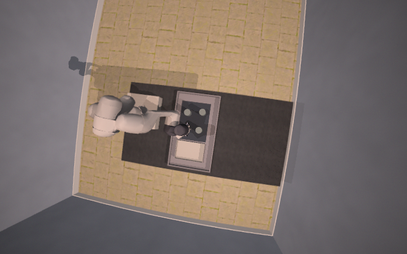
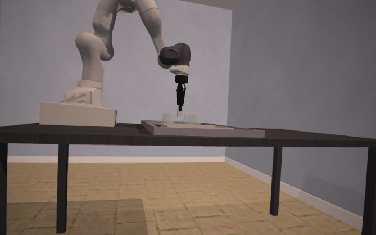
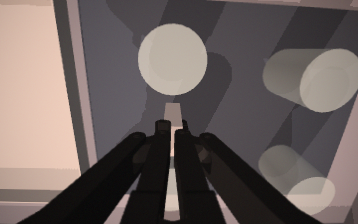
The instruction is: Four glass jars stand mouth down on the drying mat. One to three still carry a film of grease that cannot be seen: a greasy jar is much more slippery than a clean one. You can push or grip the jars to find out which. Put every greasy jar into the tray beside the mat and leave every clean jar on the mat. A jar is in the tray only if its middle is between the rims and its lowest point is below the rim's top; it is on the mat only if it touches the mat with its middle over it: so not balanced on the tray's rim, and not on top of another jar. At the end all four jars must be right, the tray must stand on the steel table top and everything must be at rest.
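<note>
Jars of pale translucent glass stand mouth down on the dark grey drying mat [image 1: 209,106]: one [image 3: 172,59] just ahead of the black gripper [image 3: 172,131], another [image 3: 312,79] off to its side, a third [image 3: 296,182] nearer the mat's edge. A fourth cannot be made out. With its fingers pressed together on nothing, the gripper hangs low over the mat. Beside the mat lies the shallow cream tray [image 1: 203,154], on the dark bench [image 1: 252,138].

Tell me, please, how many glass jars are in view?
3 in the top view: two side by side on the mat's far part, one beside the gripper. The fourth is likely hidden under the gripper.
</note>
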Motion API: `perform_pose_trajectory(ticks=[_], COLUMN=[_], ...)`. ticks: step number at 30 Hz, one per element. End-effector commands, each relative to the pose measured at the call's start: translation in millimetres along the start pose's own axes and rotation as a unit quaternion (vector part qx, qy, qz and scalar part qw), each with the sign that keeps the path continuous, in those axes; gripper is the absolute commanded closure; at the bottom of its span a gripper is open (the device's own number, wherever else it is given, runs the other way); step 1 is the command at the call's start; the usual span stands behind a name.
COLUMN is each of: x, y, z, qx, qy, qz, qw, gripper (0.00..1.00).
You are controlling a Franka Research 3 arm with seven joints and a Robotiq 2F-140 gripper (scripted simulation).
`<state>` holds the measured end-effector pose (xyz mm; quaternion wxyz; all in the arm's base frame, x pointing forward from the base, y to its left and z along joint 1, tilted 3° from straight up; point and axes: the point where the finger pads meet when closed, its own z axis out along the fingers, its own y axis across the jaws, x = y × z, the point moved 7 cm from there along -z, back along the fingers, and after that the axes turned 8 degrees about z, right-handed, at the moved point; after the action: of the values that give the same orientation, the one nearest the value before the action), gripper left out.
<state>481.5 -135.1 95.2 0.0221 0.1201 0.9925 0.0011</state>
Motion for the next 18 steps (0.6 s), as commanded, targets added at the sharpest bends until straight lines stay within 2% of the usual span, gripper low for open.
perform_pose_trajectory(ticks=[1, 18], x=[-0.4, 1.5], y=[-1.0, -1.3], z=[-0.9, -0.9], qx=[0.001, 0.001], qy=[-0.002, -0.002], qz=[0.003, 0.003], qw=[1.000, 1.000], gripper=[1.00, 1.00])
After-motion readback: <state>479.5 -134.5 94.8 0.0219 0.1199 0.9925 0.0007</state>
